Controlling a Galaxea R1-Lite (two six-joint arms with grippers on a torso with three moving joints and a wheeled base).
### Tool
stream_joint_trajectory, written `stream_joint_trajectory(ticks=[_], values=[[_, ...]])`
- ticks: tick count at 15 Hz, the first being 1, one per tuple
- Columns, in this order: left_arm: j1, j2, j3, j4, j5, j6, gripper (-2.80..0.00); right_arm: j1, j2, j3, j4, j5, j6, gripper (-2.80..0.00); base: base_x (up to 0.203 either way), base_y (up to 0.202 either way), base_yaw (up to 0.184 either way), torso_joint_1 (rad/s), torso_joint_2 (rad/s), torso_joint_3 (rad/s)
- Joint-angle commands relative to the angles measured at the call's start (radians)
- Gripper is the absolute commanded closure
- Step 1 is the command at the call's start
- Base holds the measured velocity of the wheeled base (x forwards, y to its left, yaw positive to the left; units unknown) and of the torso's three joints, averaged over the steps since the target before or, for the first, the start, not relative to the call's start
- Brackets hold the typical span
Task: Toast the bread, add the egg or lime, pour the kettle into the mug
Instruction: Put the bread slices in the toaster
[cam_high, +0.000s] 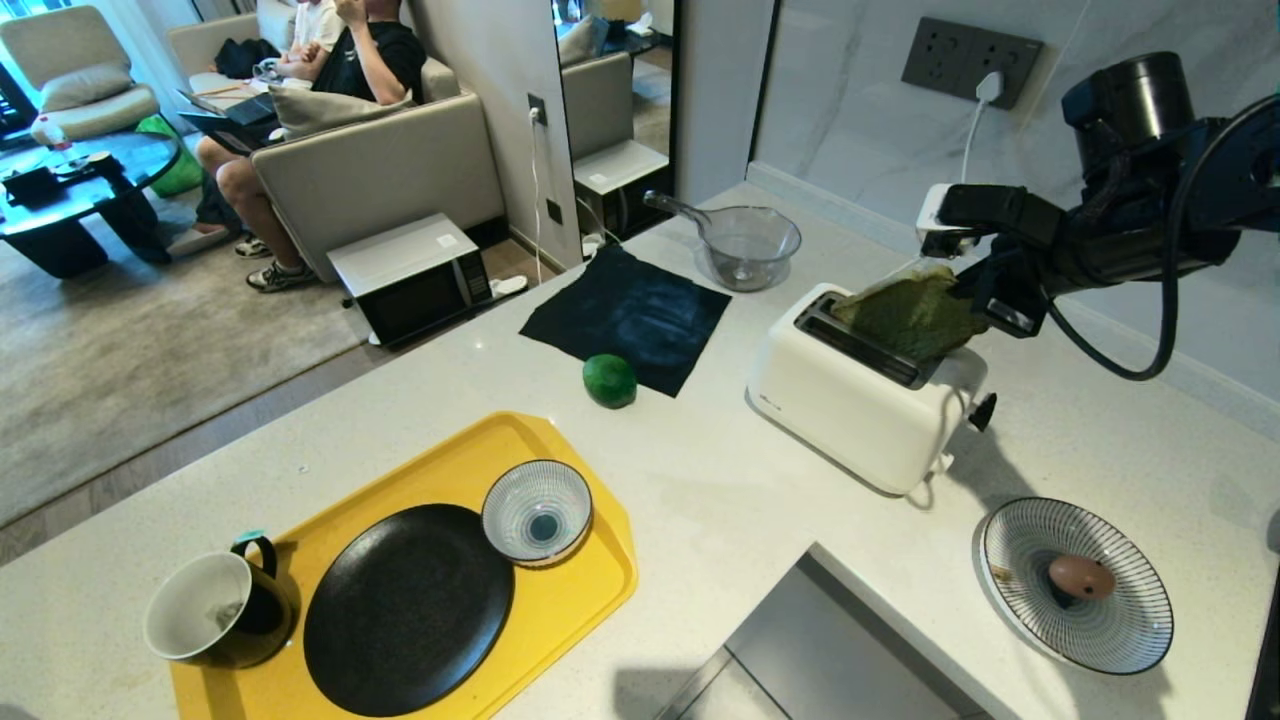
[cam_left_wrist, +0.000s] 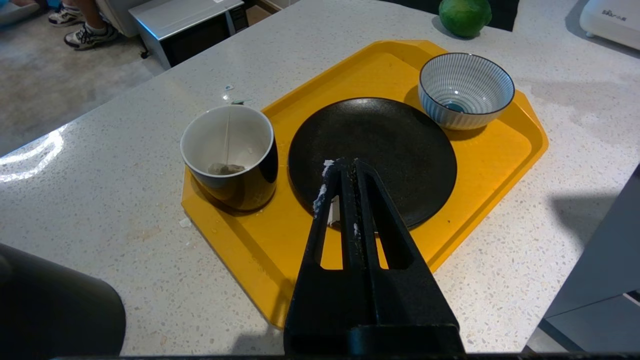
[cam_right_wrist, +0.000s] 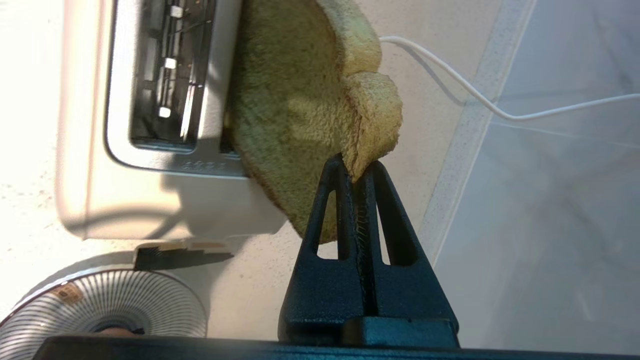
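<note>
My right gripper (cam_right_wrist: 357, 167) is shut on one corner of the bread (cam_right_wrist: 295, 100), a pale green slice with a tan crust. The bread (cam_high: 910, 315) hangs tilted over the white toaster (cam_high: 860, 400), its lower edge at the slot nearer the wall. The lime (cam_high: 610, 380) lies on the counter by a dark cloth. The egg (cam_high: 1080, 577) rests on a striped plate (cam_high: 1120, 640) at the front right. The black mug (cam_left_wrist: 230, 155) stands on the yellow tray (cam_left_wrist: 500, 150) with a tea bag inside. My left gripper (cam_left_wrist: 347, 162) is shut and empty above the tray. The kettle is partly in view at the lower left of my left wrist view.
The tray also carries a black plate (cam_high: 410, 610) and a striped bowl (cam_high: 537, 512). A glass jug (cam_high: 748, 245) and a dark cloth (cam_high: 630, 315) sit behind the lime. A sunken grey recess (cam_high: 800, 650) cuts into the counter's front edge. A person (cam_high: 330, 70) sits on a sofa beyond the counter.
</note>
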Motion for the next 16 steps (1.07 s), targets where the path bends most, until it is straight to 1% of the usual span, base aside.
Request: stream_joint_trajectory(ticks=[1, 3, 6, 10, 11, 16], values=[[-0.001, -0.001, 0.017, -0.001, -0.001, 0.0, 0.0, -0.002, 0.021, -0.028, 0.006, 0.0, -0.005, 0.0, 0.0, 0.0, 0.0, 0.0, 0.0, 0.0], [-0.001, -0.001, 0.017, -0.001, -0.001, 0.0, 0.0, -0.002, 0.021, -0.03, 0.019, 0.0, 0.004, 0.0, 0.0, 0.0, 0.0, 0.0, 0.0, 0.0], [0.0, -0.001, 0.017, -0.001, -0.001, 0.0, 0.0, -0.002, 0.021, -0.059, 0.079, -0.001, 0.007, 0.0, 0.0, 0.0, 0.0, 0.0, 0.0, 0.0], [0.0, -0.001, 0.017, -0.001, -0.001, 0.0, 0.0, -0.002, 0.021, -0.056, 0.079, 0.003, 0.006, 0.0, 0.0, 0.0, 0.0, 0.0, 0.0, 0.0], [-0.001, -0.001, 0.017, -0.001, -0.001, 0.0, 0.0, -0.001, 0.021, -0.054, 0.079, 0.003, 0.004, -2.8, 0.0, 0.0, 0.0, 0.0, 0.0, 0.0], [-0.001, -0.001, 0.017, -0.001, -0.001, 0.0, 0.0, -0.003, 0.019, -0.057, 0.079, 0.01, 0.007, -2.8, 0.0, 0.0, 0.0, 0.0, 0.0, 0.0]])
